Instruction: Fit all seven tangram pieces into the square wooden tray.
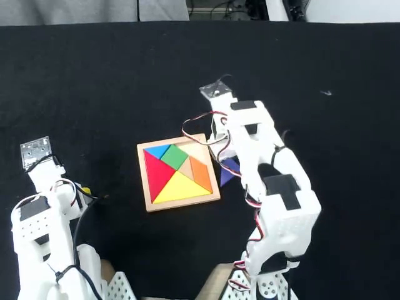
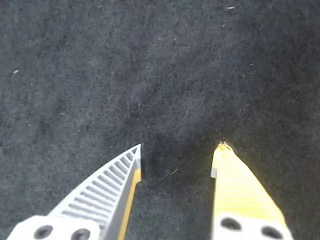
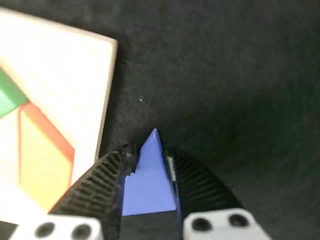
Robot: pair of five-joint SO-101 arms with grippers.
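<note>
The square wooden tray [image 1: 150, 203] lies mid-table with several coloured pieces fitted: a red triangle [image 1: 155, 176], a yellow triangle [image 1: 180, 187], a green piece [image 1: 175, 156], an orange piece [image 1: 201, 174] and a light blue piece [image 1: 156, 150]. Its far right corner is bare wood. My right gripper [image 3: 147, 160] is shut on a dark blue triangle [image 3: 149, 182], just off the tray's [image 3: 80, 75] right edge. That blue triangle [image 1: 228, 170] peeks out beside the right arm. My left gripper [image 2: 175, 155] stands open over bare black cloth at the table's left.
Black cloth covers the table [image 1: 94, 81]. The right arm [image 1: 262, 162] hangs over the area just right of the tray. A small yellow bit [image 1: 85, 190] shows at the left arm. The table's far edge runs along the top.
</note>
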